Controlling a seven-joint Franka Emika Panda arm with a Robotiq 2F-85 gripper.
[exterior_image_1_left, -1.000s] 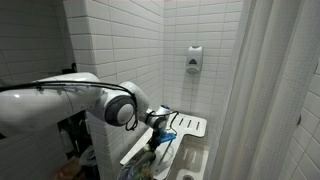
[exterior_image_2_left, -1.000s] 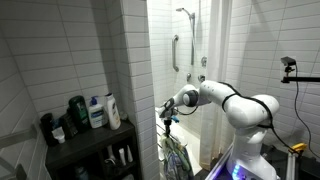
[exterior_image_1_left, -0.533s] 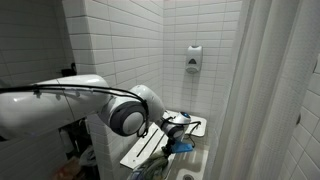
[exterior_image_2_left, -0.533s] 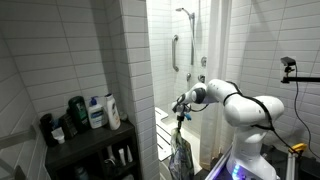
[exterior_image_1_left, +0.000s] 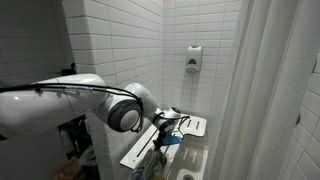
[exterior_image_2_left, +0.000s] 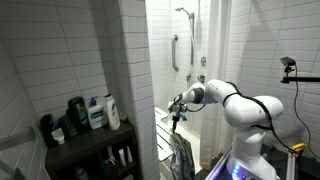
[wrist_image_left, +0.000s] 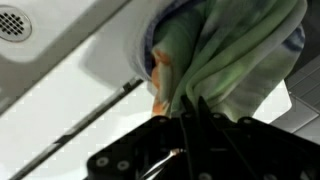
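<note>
The single gripper (exterior_image_2_left: 179, 113) is closed almost fully, its jaws pinching the top of one green towel (exterior_image_2_left: 181, 155) that hangs straight down from it inside the shower stall. In the wrist view the towel (wrist_image_left: 225, 50) bunches just beyond the fingers, above the white slotted shower seat, off to the side of the one floor drain (wrist_image_left: 12, 22). One fold-down shower seat (exterior_image_1_left: 192, 127) stands just beside it; one soap dispenser (exterior_image_1_left: 194, 58) is mounted on the wall above.

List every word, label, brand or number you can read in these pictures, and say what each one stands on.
No text can be read in any view.
Bottles on the shelf: labels present, but too small and blurred to read.
Wall dispenser: no legible mark.
Cloth gripped in the claw: no print or tag visible.
</note>
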